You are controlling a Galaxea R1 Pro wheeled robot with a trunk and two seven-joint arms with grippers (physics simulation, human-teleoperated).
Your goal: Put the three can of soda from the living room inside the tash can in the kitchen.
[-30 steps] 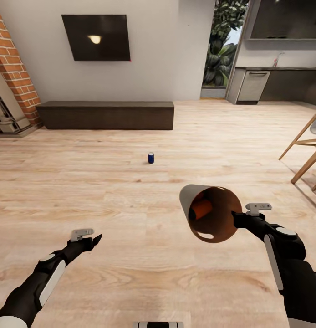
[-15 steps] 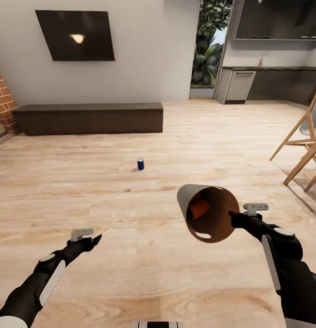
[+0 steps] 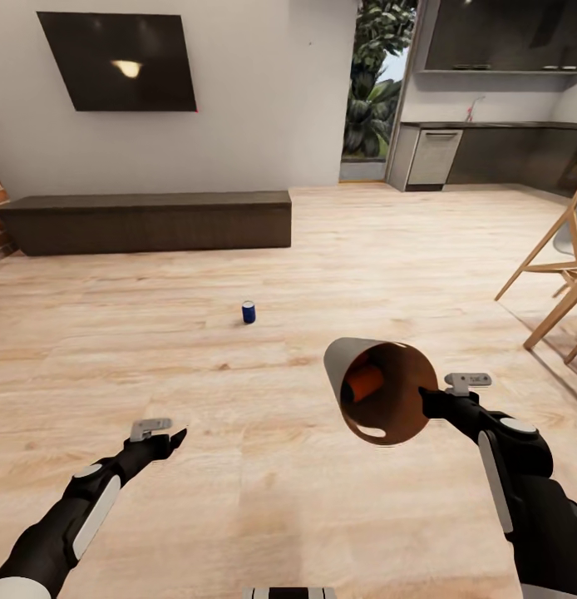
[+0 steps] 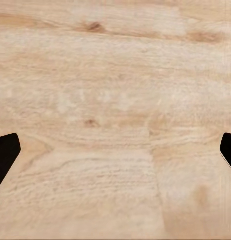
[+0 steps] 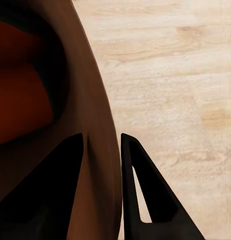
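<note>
Ahead of the left hand [image 3: 174, 436] stands the blue can [image 3: 249, 312].

The pale wooden plank floor [image 3: 263, 466] spreads under both arms. A dark blue soda can [image 3: 249, 312] stands upright on it, alone, well ahead of the left claw [image 3: 170, 438] and off toward the right claw's [image 3: 427, 398] side. Farther beyond, a long dark low cabinet [image 3: 147, 221] sits on the boards, and wooden chair legs [image 3: 554, 291] rest past the right claw.
</note>
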